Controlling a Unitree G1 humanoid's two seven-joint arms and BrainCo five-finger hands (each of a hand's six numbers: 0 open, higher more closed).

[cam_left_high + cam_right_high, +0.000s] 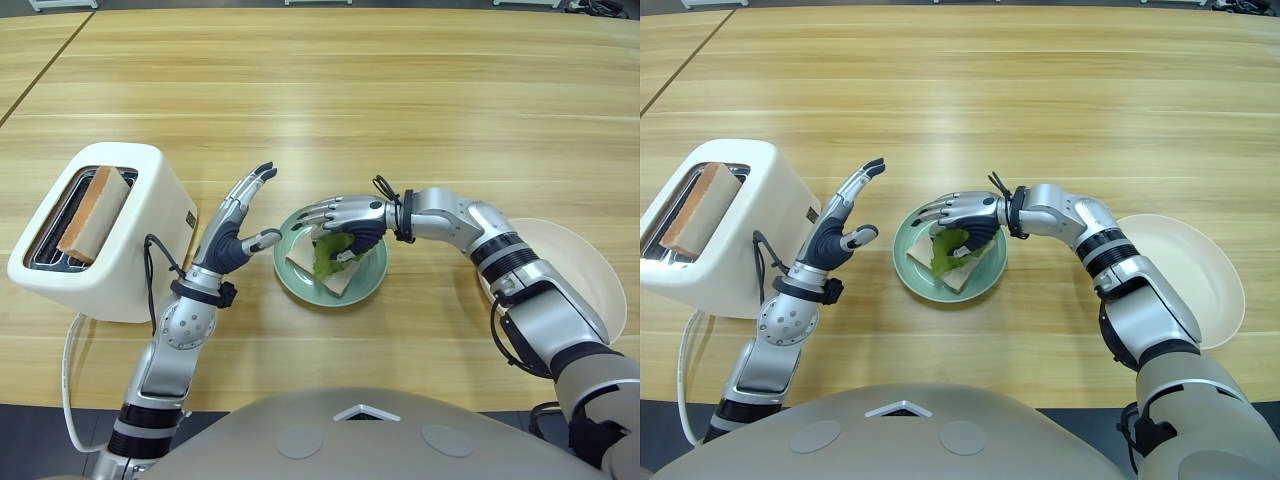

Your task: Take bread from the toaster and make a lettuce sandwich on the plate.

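Reaching over the plate (303,286), the right hand's fingers (318,214) lie stretched out and slightly spread, pointing towards the robot's left, wrapped around nothing. The right hand (348,215) is palm down above the far half of the plate. Lettuce (335,252) lies directly under the palm, its upper end at the dark palm pad and the rest draped on a slice (346,280) that sits flat in the plate. The slice's corners show to the left of the leaf and on its near side. The right forearm runs from the wrist out to the robot's right, crossing in front of a cream bowl (590,270) well to the right of the plate. Left hand's fingers (255,181) are straight and point up and away, thumb held out towards the plate, holding nothing. The left hand (232,238) stands upright between toaster (140,250) and plate, just beside both, touching neither. The toaster is white and sits at the robot's left on the wooden table (350,100). Bread (95,212) stands in its slot, top edge raised above the opening. A white cord (68,370) leaves the toaster's near side and runs towards the table's near edge.
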